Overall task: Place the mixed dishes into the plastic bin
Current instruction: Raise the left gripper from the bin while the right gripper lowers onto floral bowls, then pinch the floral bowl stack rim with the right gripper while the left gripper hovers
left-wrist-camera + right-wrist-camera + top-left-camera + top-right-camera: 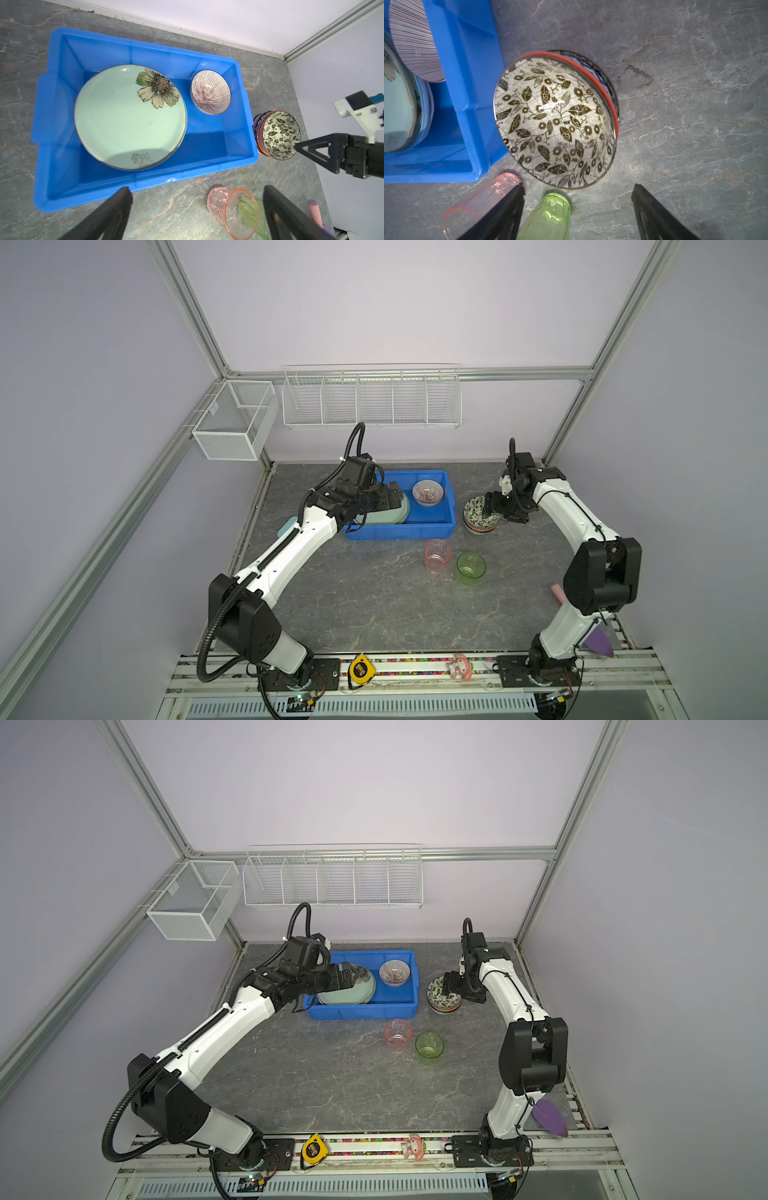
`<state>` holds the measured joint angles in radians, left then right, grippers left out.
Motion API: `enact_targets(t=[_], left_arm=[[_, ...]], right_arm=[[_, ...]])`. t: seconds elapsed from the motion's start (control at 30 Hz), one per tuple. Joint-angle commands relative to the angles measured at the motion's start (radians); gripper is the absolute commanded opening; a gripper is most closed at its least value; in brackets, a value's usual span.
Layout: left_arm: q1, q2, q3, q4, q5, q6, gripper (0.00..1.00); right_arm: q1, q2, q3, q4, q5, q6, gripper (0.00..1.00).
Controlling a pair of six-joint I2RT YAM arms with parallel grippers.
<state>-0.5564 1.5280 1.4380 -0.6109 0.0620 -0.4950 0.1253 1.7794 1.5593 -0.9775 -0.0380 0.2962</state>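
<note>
Grey marbled tabletop. Blue bin sits on it toward the back. Stack of patterned bowls just beside the bin's right end. Pink cup upright near the bin's front right corner; green cup beside it, farther from the bin. Purple scoop well apart, front right.

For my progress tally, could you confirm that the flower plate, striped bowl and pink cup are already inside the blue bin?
Not the pink cup: both top views show it standing on the table outside the blue bin. The flower plate and striped bowl are inside.
</note>
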Motion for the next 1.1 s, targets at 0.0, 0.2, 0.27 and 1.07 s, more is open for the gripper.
enact_targets(t=[0.0, 0.2, 0.27, 1.07], left_arm=[[0.016, -0.004, -0.003, 0.014, 0.028, 0.023, 0.98], [0.024, 0.006, -0.018, 0.013, 0.033, 0.003, 0.98], [0.026, 0.008, -0.020, 0.013, 0.033, -0.007, 0.98], [0.026, 0.060, -0.007, 0.004, 0.046, -0.040, 0.99]], right_arm=[[0.007, 0.026, -0.002, 0.046, 0.013, 0.021, 0.78], [0.008, 0.063, 0.007, 0.055, 0.034, 0.022, 0.65], [0.007, 0.066, 0.007, 0.059, 0.046, 0.021, 0.61], [0.013, 0.097, 0.024, 0.115, 0.124, 0.022, 0.39]])
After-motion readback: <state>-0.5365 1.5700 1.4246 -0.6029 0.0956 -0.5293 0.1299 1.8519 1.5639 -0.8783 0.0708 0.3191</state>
